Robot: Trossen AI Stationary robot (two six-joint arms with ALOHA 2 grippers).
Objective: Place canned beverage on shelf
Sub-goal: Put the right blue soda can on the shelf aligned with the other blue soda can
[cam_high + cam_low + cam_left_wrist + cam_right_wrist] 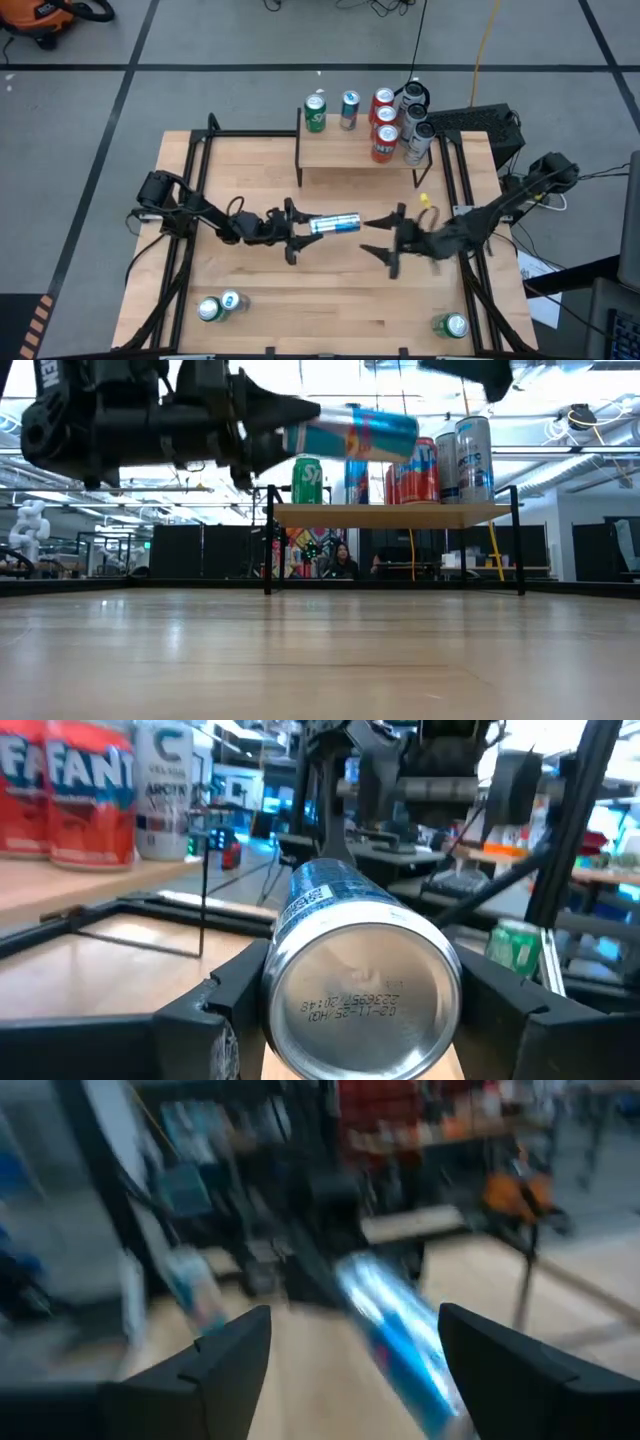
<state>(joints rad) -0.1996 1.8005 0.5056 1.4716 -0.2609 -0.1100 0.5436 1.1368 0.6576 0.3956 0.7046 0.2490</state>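
**Blue can held lying sideways above the table, shelf already crowded**

The left gripper [296,232] pinches a blue and silver can [335,223] by its base end, holding it level in the air over the middle of the table [330,300], in front of the shelf [345,150]. In the left wrist view the can's silver bottom [360,1000] sits between the two fingers [215,1020], and a stamped date code shows on it, too small to read with certainty. The right gripper [385,240] faces the can's free end with its fingers spread, not touching it.

On the shelf stand a green Sprite can [315,113], a blue can [349,109], three red Fanta cans [384,125] and three silver cans [417,120]; the red and silver ones fill the right end. The left wrist view reads "FANT" on a red can [90,790].

Near the table's front edge, two cans lie together at the left [219,307] and one green can [451,325] at the right. Behind the shelf, in the low view, a person [342,561] sits in the room.
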